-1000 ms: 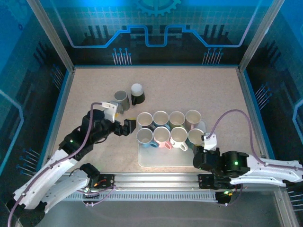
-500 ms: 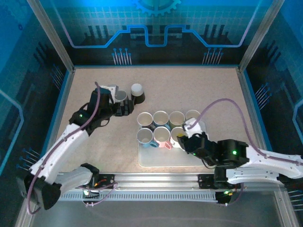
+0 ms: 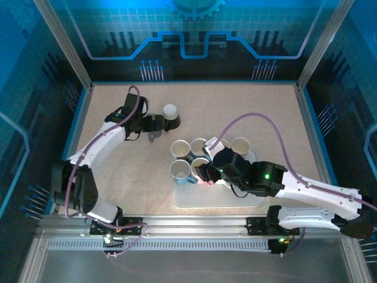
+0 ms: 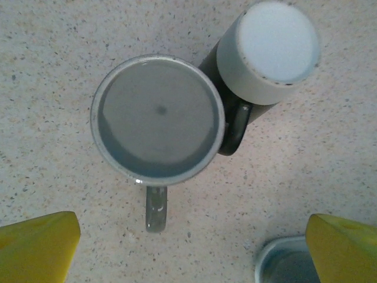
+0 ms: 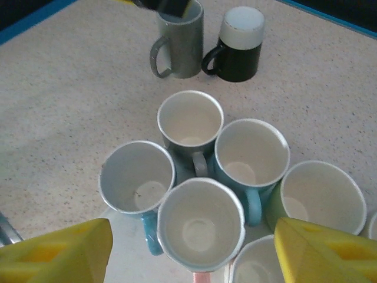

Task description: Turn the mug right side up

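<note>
Since a second ago the left arm has swung out toward the black mug (image 4: 268, 53), which stands upside down on the table (image 4: 59, 59), slightly left of centre, just beside an upright grey mug (image 4: 158, 118). The left gripper (image 4: 191, 247) hangs above the grey one, fingers spread, holding nothing. The right gripper (image 5: 194, 247), likewise spread and empty, hovers over the upright mugs (image 5: 189, 121) clustered at the tray (image 3: 247, 200).
</note>
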